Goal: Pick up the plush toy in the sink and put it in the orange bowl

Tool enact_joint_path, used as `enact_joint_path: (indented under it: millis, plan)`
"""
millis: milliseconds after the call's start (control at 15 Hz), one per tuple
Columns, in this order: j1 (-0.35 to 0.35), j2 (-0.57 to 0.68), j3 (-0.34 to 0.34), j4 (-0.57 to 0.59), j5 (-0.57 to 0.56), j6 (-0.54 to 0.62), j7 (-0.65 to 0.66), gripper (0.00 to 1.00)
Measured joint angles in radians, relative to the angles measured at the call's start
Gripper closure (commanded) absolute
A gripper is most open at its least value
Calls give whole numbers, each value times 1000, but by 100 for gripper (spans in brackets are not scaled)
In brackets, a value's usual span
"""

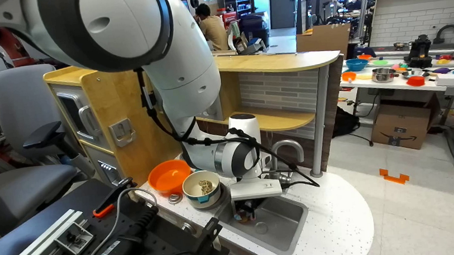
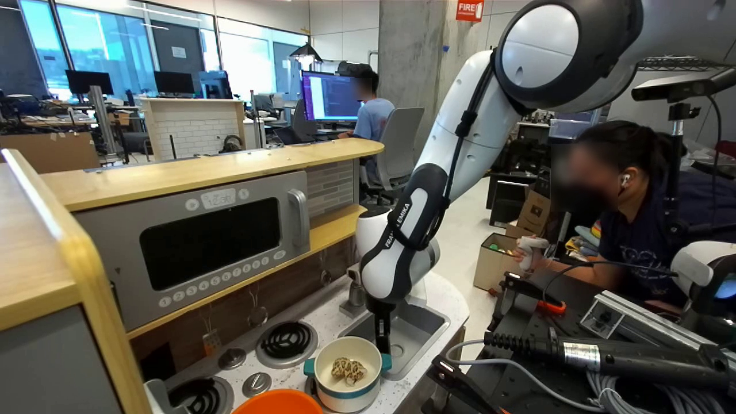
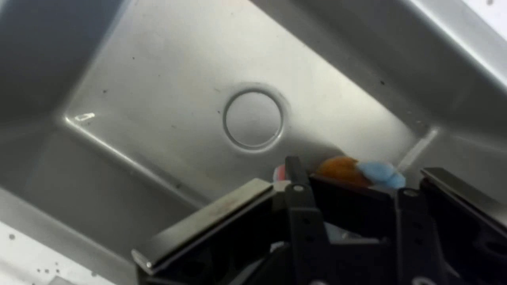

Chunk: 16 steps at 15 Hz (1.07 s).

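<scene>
Two views only: plush toy [image 3: 342, 170] in sink [image 3: 166, 59].

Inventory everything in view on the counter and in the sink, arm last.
plush toy: 1, orange-brown and pale blue, in sink
sink: 1, grey, in counter
faucet: 1, grey, beside sink
orange bowl: 1, orange, beside pot
pot: 1, cream and teal, near sink
spotted toy: 1 apparently, tan, in pot
burners: 2 uncovered, black, on counter
knobs: 2 showing, silver, near burners
gripper: 1, black, at plush toy; closure unclear
arm: 1, mostly white, above sink
</scene>
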Motion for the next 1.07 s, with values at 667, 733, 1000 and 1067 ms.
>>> enact_joint_path:
  millis: [667,733,1000,1067]
  plan:
    - [-109,-53,14,-98,0,88,-28,45]
    - [-109,-58,14,-106,0,88,-28,38]
    - [-108,-65,15,-122,0,88,-28,8]
    - [-108,-65,15,-124,0,88,-28,2]
